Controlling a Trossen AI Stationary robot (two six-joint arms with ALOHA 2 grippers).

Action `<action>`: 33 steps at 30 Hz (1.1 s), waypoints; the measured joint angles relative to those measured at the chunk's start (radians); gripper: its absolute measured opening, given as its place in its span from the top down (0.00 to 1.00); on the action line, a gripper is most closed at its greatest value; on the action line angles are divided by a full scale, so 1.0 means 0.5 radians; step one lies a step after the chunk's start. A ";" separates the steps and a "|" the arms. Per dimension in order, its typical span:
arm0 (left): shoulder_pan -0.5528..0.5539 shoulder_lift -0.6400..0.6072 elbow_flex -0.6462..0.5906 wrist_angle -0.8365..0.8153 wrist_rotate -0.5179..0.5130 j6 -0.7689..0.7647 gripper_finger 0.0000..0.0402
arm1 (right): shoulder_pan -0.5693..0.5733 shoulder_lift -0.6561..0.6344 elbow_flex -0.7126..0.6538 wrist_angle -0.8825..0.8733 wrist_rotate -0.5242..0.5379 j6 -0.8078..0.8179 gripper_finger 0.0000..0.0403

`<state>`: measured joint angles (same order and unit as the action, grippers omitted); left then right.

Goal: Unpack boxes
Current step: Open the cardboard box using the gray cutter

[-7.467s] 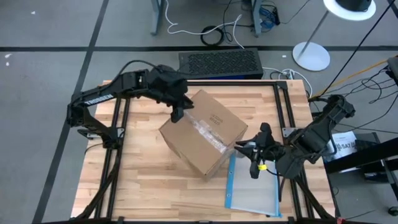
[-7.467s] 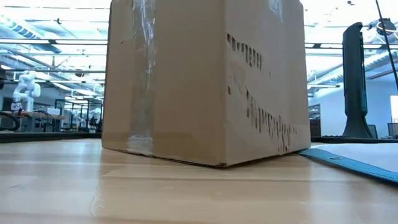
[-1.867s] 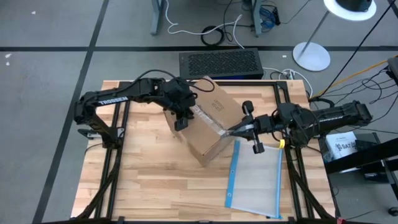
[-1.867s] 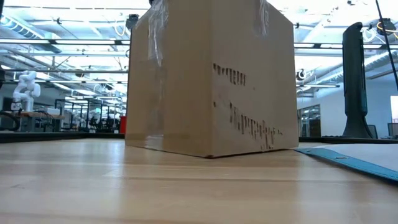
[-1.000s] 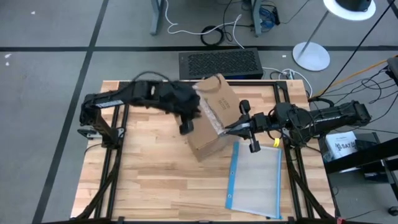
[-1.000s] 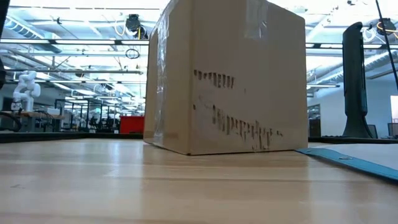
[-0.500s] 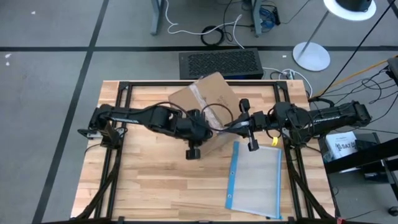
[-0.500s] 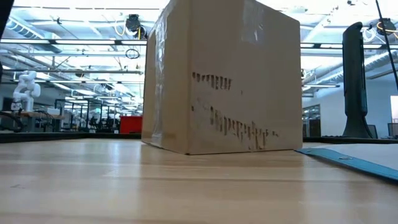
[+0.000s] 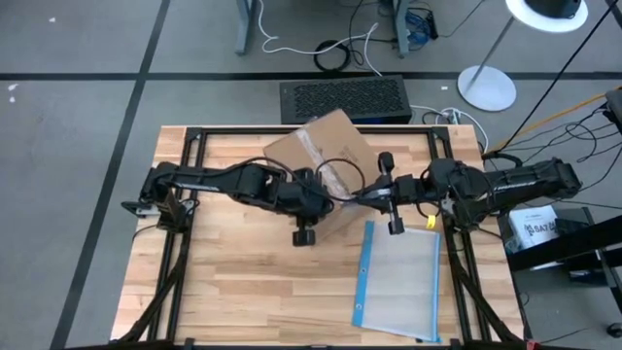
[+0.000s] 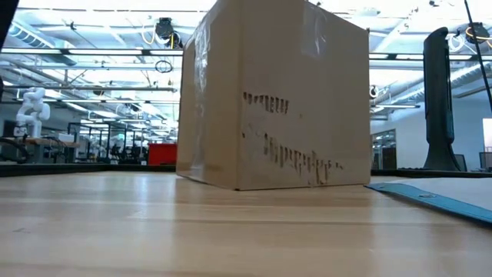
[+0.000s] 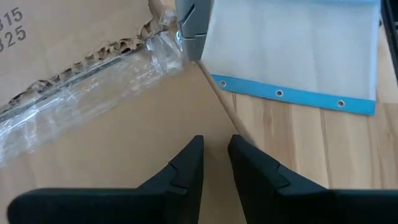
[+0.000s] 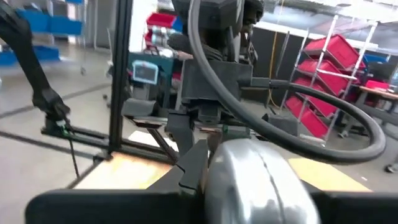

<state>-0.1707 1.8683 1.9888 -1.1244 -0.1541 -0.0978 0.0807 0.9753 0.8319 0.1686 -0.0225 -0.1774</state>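
The box (image 9: 321, 156) is our landmark. It sits flat on the wooden table (image 9: 224, 292), turned at an angle, with the black grille-topped unit (image 9: 342, 97) on the floor just behind it and the clear pouch with the blue edge (image 9: 398, 282) lying flat on the table just off its near right corner. The flaps are closed and the clear tape (image 11: 93, 87) along the top seam looks crumpled and frayed, so we judge the job to be at the seam-cutting step, with nothing unpacked yet. The right gripper (image 9: 374, 197) reaches in from the box's right side, clenched around a grey tool (image 11: 191, 25) whose tip rests at the end of the taped seam by the box's corner. We take it for a cutter, though the view is too partial to be sure. It is held low and nearly level, probably so the tip can run along the seam. The left gripper (image 11: 214, 146) comes across from the box's left and hangs over the near part of the box's top, its fingers (image 11: 186, 168) drawn almost together with only a thin gap and nothing between them. We read that arm as a brace that keeps the light carton from sliding while the tool pulls at the tape, although we cannot tell whether the fingertips actually press on the cardboard. From table height the box stands square, all edges down.
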 joint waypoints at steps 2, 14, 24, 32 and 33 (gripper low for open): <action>0.001 0.000 0.000 0.005 -0.002 -0.001 0.78 | -0.012 -0.004 0.068 -0.141 0.010 -0.043 0.86; -0.006 -0.005 -0.004 -0.105 0.030 0.000 0.78 | -0.061 -0.016 0.373 -0.752 0.145 -0.205 0.86; -0.005 -0.006 -0.003 -0.109 0.045 0.014 0.78 | -0.068 -0.019 0.566 -0.835 0.115 -0.209 0.86; -0.004 -0.007 -0.003 -0.118 0.045 0.003 0.78 | 0.006 -0.018 0.789 -1.073 0.123 -0.028 0.86; -0.001 -0.007 -0.003 -0.120 0.045 0.003 0.78 | 0.020 -0.018 0.824 -1.157 0.151 0.029 0.86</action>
<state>-0.1711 1.8648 1.9873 -1.1843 -0.1318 -0.0963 0.0907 0.9665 1.2438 -0.4101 0.0529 -0.1630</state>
